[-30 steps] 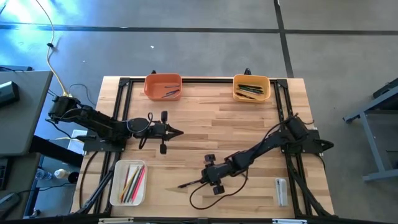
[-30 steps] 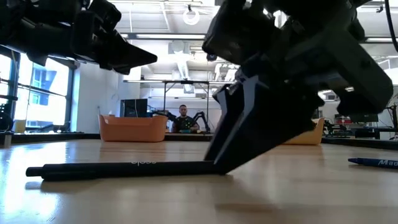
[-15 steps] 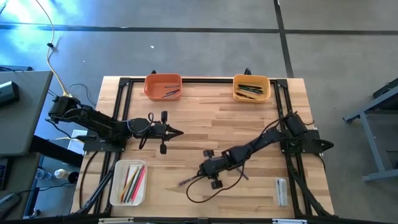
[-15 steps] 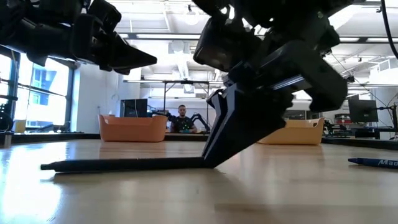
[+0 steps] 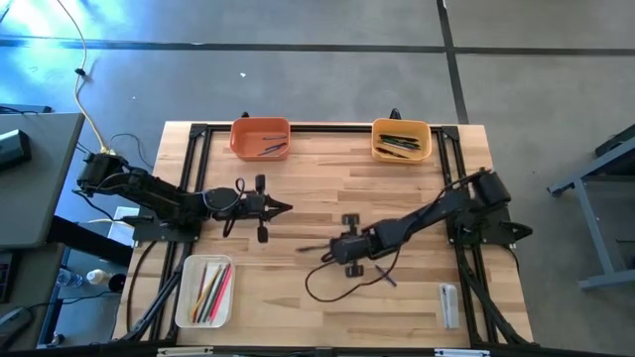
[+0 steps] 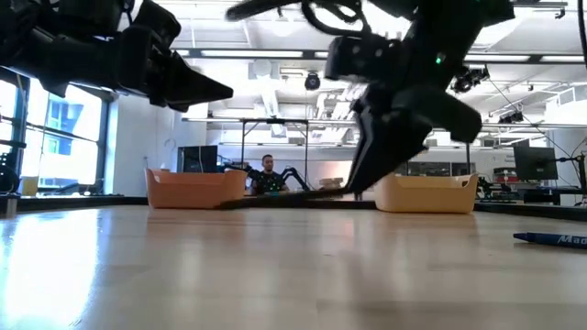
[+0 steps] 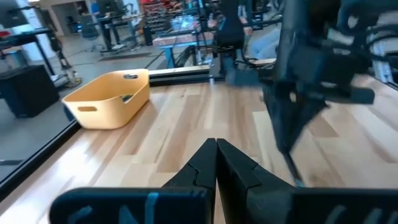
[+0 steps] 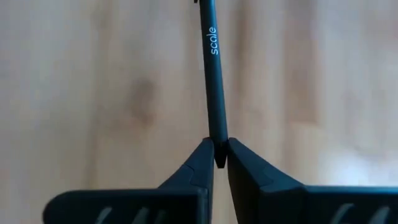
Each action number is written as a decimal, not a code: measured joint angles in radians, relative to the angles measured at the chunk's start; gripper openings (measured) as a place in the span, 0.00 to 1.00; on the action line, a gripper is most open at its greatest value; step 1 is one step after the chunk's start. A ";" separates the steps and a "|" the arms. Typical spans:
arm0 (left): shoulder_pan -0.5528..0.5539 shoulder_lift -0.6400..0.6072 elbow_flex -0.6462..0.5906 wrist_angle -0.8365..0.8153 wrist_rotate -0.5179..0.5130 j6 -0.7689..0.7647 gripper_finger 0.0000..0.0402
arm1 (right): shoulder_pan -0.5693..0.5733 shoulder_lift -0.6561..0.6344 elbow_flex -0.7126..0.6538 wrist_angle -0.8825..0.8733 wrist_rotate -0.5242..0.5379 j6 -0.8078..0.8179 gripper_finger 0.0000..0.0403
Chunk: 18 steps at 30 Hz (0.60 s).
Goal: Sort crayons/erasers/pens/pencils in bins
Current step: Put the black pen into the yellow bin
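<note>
My right gripper point(image 5: 332, 246) is shut on a black pen point(image 5: 314, 248) above the middle of the table; the pen also shows in the right wrist view point(image 8: 211, 74). My left gripper point(image 5: 285, 208) is shut and empty, hovering left of centre. The orange bin point(image 5: 260, 138) and the yellow-orange bin point(image 5: 401, 140) stand at the far edge, each with dark sticks inside. The white bin point(image 5: 203, 291) at the near left holds coloured pencils point(image 5: 212, 290). My right gripper pinches the pen near one end point(image 8: 217, 144) between its two fingertips. The fingers point(image 6: 371, 170) slant down from the table's right. The pen point(image 6: 275, 201) sticks out ahead of them toward the table's left, about level and lifted clear of the table.
A blue crayon point(image 5: 385, 278) lies on the table near my right arm, and shows in the low view point(image 6: 550, 239). A small clear-grey block point(image 5: 448, 303) lies at the near right. A black cable point(image 5: 332, 293) loops above the table from the right arm.
My right gripper has risen and gone toward the table's far edge, now shut on the pen. The pen, which lay along the table with its free end down, is now lifted clear and about level.
</note>
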 joint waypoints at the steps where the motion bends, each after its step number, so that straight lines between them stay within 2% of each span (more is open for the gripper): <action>1: 0.000 0.000 0.000 0.000 -0.007 -0.002 0.00 | -0.001 -0.022 0.000 -0.040 0.034 0.014 0.05; 7: 0.000 0.000 0.000 0.000 -0.018 -0.012 0.00 | -0.041 -0.164 0.001 -0.305 0.199 0.127 0.05; 11: 0.000 0.000 0.000 0.001 -0.020 -0.013 0.00 | -0.107 -0.265 0.001 -0.529 0.313 0.232 0.05; 15: 0.000 0.000 0.000 0.000 -0.020 -0.021 0.00 | -0.234 -0.353 0.001 -0.724 0.406 0.327 0.05; 18: 0.000 0.000 0.000 0.000 -0.019 -0.021 0.00 | -0.358 -0.395 0.002 -0.798 0.457 0.303 0.05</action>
